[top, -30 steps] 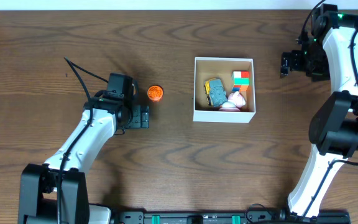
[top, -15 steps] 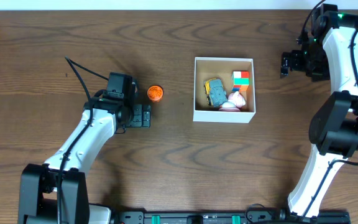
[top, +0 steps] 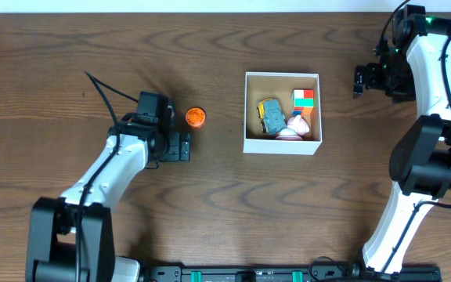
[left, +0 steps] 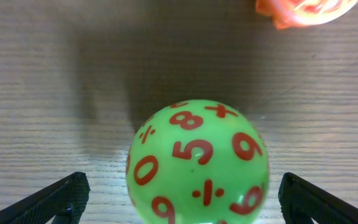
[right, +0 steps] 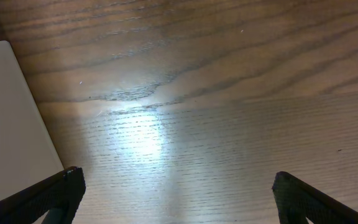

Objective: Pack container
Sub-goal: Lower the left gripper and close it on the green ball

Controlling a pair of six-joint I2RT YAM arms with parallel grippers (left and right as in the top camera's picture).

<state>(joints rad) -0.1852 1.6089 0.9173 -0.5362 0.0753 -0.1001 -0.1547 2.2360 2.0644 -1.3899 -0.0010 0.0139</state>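
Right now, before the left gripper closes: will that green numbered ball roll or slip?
Likely rolls: the green ball is round, loose on the flat table. It looks smooth, so an off-centre pinch may squirt it out. The left gripper straddles it open; a centred close should hold.

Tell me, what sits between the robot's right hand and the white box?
Nothing. Only bare wooden table separates the right hand from the white box, as the overhead and right wrist views both show.

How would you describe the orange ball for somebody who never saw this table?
Find the white container near the middle, then look left across the table. The orange ball lies there beside the left gripper; its neighbour, the numbered ball, is green.
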